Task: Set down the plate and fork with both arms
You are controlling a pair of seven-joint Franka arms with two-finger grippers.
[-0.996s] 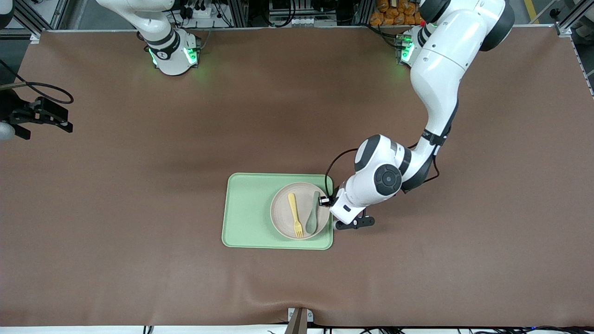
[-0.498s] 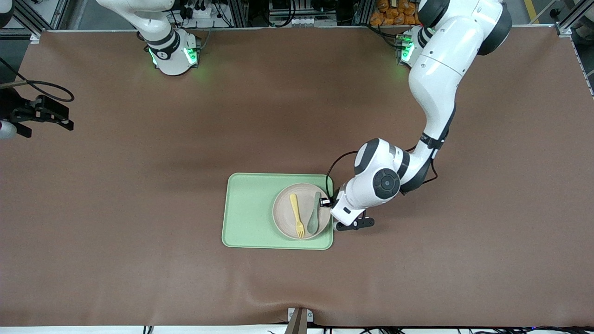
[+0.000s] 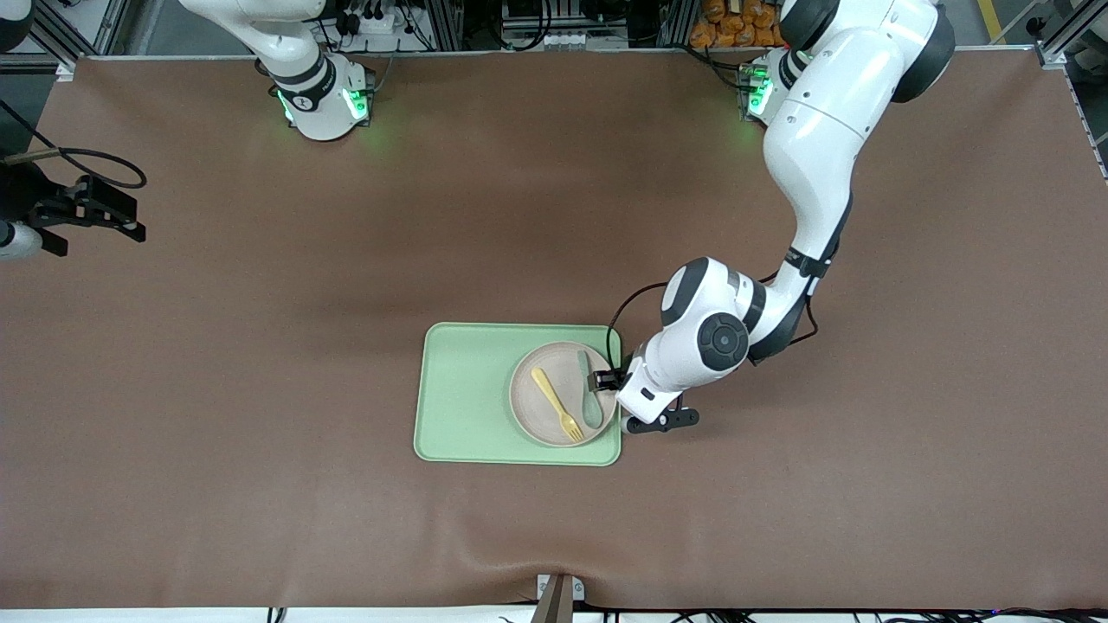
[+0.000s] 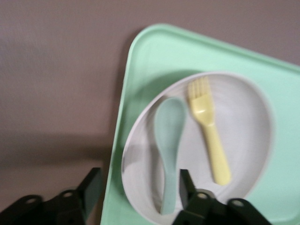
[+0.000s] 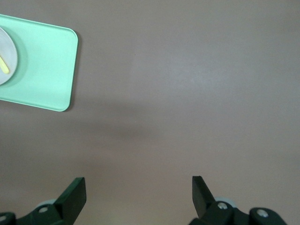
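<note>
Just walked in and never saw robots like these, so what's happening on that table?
The left arm's gripper is at the edge of a beige plate lying on a green tray, its jaws opening above the plate. A yellow fork and a grey-green spoon lie on the plate. The right arm waits, its gripper open over bare table at its own end.

The pale speckled plate [image 3: 554, 407] sits on the green tray [image 3: 463, 394], at the left arm's end; the yellow fork [image 3: 558, 404] lies slantwise in it.
</note>
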